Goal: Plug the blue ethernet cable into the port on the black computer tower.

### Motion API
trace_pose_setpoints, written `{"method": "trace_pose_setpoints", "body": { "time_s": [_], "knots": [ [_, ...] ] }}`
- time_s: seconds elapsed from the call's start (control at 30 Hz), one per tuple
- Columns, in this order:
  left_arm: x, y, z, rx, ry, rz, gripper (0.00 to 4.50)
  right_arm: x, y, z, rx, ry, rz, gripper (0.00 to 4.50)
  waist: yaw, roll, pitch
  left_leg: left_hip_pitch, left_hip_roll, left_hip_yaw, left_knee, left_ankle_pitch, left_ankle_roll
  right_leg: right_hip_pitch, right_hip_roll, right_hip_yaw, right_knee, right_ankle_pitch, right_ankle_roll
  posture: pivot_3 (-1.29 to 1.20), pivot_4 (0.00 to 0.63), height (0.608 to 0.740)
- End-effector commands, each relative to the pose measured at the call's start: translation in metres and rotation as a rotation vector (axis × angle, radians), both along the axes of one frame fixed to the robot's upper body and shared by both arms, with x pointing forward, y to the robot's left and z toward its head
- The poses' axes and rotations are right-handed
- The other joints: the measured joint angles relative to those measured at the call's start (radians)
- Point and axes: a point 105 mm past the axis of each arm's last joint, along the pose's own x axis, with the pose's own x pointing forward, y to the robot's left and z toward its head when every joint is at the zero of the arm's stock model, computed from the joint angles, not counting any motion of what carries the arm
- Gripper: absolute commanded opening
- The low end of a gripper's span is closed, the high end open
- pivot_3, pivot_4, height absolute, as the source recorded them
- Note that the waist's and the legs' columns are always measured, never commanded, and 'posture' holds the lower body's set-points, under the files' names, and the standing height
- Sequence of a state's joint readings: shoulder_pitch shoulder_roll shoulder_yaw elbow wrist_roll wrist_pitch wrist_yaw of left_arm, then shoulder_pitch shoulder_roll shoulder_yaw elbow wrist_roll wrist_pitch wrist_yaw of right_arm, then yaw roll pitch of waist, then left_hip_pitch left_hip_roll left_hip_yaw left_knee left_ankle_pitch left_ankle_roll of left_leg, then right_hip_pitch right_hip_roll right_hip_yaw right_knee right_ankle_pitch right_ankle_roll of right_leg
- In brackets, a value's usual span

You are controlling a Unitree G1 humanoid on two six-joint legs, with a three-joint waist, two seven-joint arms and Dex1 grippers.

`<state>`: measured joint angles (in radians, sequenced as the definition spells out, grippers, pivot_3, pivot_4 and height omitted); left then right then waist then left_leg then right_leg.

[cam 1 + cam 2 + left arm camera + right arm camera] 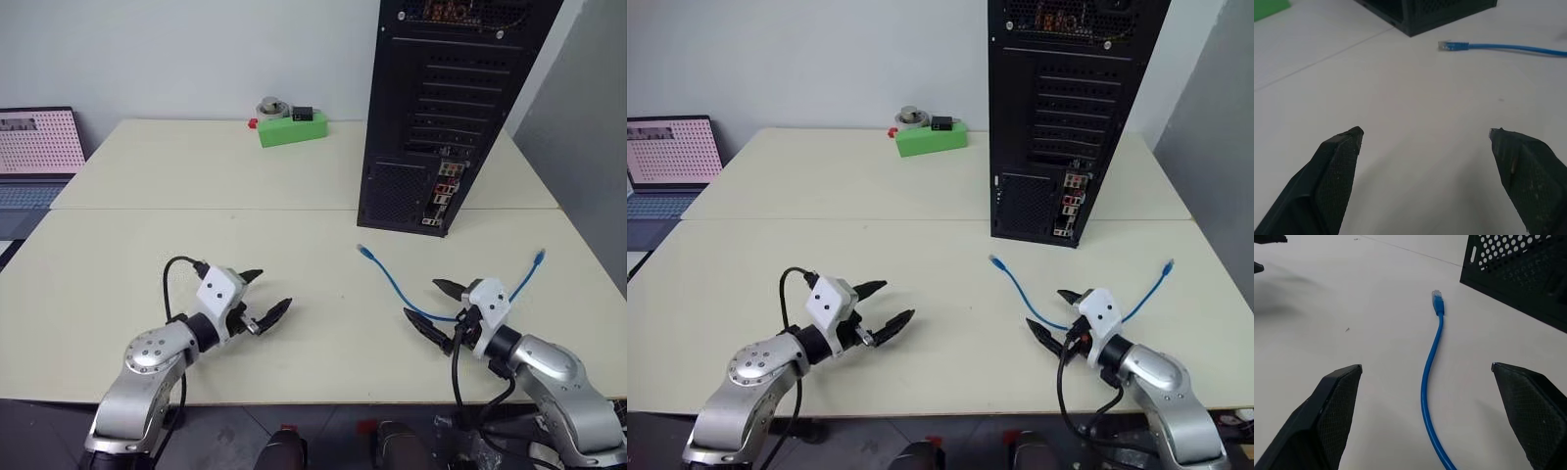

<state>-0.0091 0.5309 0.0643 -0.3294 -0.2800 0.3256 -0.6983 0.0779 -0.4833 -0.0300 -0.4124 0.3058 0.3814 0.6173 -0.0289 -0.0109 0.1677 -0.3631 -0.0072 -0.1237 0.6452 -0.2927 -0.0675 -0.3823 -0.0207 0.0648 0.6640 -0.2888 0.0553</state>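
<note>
The black computer tower (446, 108) stands upright on the smooth, matte cream tabletop (294, 255), a tall boxy metal case whose rear panel shows slotted covers, a perforated mesh vent and a small cluster of coloured ports low down. Just in front of the tower lies the blue ethernet cable (392, 286), a thin, glossy, flexible cord curving loosely across the tabletop, with a small clear-blue plug (1437, 301) near the tower's base and its other end off to the tower's right. The right tool (429, 305) hovers over the cable's middle with its tapered, finely textured black fingers (1327, 421) spread wide, holding nothing. The left tool (263, 297) sits well away from the tower, its fingers likewise wide and empty. Behind the tower to its left rests a bright green block (292, 129)
</note>
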Motion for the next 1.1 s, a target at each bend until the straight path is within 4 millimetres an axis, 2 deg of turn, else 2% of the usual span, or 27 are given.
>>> {"method": "trace_pose_setpoints", "body": {
  "time_s": [0.03, 0.27, 0.33, 0.43, 0.63, 0.73, 1.1],
  "knots": [
    [0.0, -0.013, 0.018, -0.021, -0.047, -0.086, 4.4, 0.008, 0.014, 0.013, 0.038, -0.029, 0.002, 4.5, -0.002, 0.0, 0.0, 0.0, 0.0, 0.0, 0.0, 0.0, 0.0, 0.0, 0.0, 0.0, 0.0, 0.0, 0.0, 0.0, 0.15, 0.74],
    [-0.001, -0.024, 0.013, -0.005, 0.012, -0.2, 4.4, 0.033, 0.029, 0.005, -0.003, -0.033, -0.016, 4.5, -0.003, 0.0, 0.0, 0.0, 0.0, 0.0, 0.0, 0.0, 0.0, -0.001, 0.0, 0.0, 0.0, 0.0, 0.0, 0.0, 0.15, 0.74],
    [-0.001, -0.027, 0.015, -0.004, 0.016, -0.237, 4.4, 0.047, 0.032, 0.003, -0.007, -0.033, -0.041, 4.5, -0.003, 0.0, 0.0, 0.0, 0.0, 0.0, 0.0, 0.0, 0.0, -0.001, 0.0, 0.0, 0.0, 0.0, 0.0, 0.0, 0.15, 0.74],
    [0.006, -0.026, 0.018, 0.01, 0.017, -0.262, 4.4, 0.063, 0.042, 0.001, -0.014, -0.035, -0.049, 4.5, -0.003, 0.0, 0.001, -0.001, 0.0, 0.0, 0.0, 0.0, 0.0, -0.002, 0.0, 0.0, 0.001, 0.0, 0.0, 0.0, 0.15, 0.74],
    [0.018, -0.027, 0.025, 0.031, 0.004, -0.296, 4.4, 0.08, 0.047, -0.002, -0.045, -0.038, -0.083, 4.5, -0.004, 0.0, 0.001, -0.001, 0.0, 0.0, 0.0, 0.0, 0.0, -0.003, 0.001, 0.0, 0.001, 0.0, -0.001, 0.0, 0.15, 0.74],
    [0.025, -0.028, 0.027, 0.037, -0.002, -0.303, 4.5, 0.081, 0.045, -0.007, -0.075, -0.019, -0.096, 4.01, -0.003, 0.0, 0.001, -0.002, 0.0, 0.0, 0.0, 0.0, 0.0, -0.003, 0.0, 0.0, 0.001, 0.0, -0.001, 0.0, 0.15, 0.74],
    [0.029, -0.022, 0.022, 0.07, 0.007, -0.313, 4.5, 0.073, 0.044, -0.014, -0.123, 0.008, -0.082, 1.17, -0.004, 0.0, 0.001, -0.002, 0.0, 0.0, -0.001, 0.0, 0.0, -0.004, 0.0, 0.0, 0.002, 0.0, -0.001, 0.0, 0.15, 0.74]
  ]
}}
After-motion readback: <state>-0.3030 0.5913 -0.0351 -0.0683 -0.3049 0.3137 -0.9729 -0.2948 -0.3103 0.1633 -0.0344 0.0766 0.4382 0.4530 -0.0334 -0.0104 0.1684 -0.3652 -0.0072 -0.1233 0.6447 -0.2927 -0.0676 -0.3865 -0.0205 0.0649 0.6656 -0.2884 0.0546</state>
